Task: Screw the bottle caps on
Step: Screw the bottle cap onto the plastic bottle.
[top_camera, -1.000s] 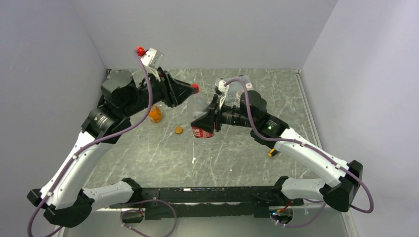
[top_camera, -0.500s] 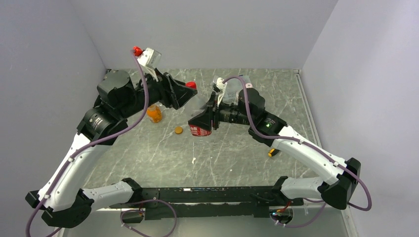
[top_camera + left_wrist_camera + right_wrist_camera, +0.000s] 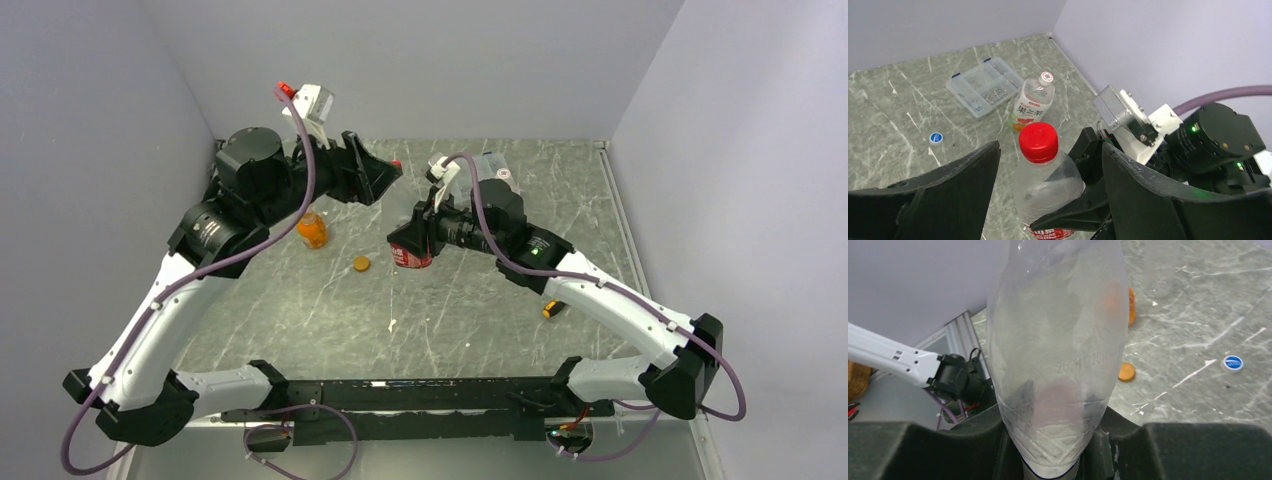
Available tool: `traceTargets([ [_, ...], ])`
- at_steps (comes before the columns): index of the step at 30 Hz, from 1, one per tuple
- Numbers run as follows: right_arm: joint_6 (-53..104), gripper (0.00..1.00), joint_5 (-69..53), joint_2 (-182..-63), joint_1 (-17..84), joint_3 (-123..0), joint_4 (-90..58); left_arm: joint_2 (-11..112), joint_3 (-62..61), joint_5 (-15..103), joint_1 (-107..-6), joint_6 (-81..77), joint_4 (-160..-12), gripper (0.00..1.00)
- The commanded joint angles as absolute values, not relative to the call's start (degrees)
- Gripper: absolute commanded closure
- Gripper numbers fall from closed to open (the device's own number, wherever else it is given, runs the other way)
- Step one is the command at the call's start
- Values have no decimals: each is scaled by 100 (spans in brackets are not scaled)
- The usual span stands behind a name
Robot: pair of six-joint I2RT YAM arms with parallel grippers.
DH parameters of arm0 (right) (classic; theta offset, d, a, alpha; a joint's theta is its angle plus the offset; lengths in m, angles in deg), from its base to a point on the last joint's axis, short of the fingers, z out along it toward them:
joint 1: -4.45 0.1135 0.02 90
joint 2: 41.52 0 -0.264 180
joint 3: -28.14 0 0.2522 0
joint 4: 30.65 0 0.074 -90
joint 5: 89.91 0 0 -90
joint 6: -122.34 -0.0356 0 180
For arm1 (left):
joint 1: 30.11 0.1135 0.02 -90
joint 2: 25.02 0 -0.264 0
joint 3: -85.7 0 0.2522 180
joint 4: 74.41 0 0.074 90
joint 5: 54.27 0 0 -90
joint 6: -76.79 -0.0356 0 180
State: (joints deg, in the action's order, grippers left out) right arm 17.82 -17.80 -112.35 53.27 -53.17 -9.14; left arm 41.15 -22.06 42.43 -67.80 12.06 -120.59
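The red-labelled bottle (image 3: 412,252) is held off the table, and my right gripper (image 3: 418,236) is shut on its clear body (image 3: 1058,355). A red cap (image 3: 1038,142) sits on its neck. My left gripper (image 3: 1050,146) stands open around that cap, one finger (image 3: 948,190) on each side with gaps showing. The squat orange bottle (image 3: 313,230) stands at the left, with an orange cap (image 3: 361,264) lying near it. A white-labelled bottle (image 3: 1034,102) wearing a whitish cap (image 3: 1046,77) stands further back. A blue cap (image 3: 936,137) lies loose on the table.
A flat clear compartment box (image 3: 984,86) lies near the back wall. A small yellow and black object (image 3: 551,309) lies beside the right forearm. Walls close in the table on the left, back and right.
The left gripper's jaws have opened away from the red cap, and the left arm has moved a little sideways. The right gripper still holds the bottle, shifted slightly.
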Motion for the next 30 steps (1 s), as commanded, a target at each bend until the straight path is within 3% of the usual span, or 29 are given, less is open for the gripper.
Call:
traceTargets([
  [1, 1860, 85, -1134, -11300, 5432, -5599, -926, 4404, -2607, 3790, -6790, 1334, -12197, 23],
  [16, 1751, 86, -111, -11539, 5683, -5672, -1032, 5012, -2835, 3097, -6790, 1469, -12355, 39],
  [28, 1749, 87, -60, -11667, 5701, -5769, -1053, 5164, -2670, 3118, -6790, 1587, -12286, 40],
  [30, 1749, 87, -62, -11683, 5701, -5776, -1067, 5170, -2617, 3116, -6790, 1605, -12227, 44],
])
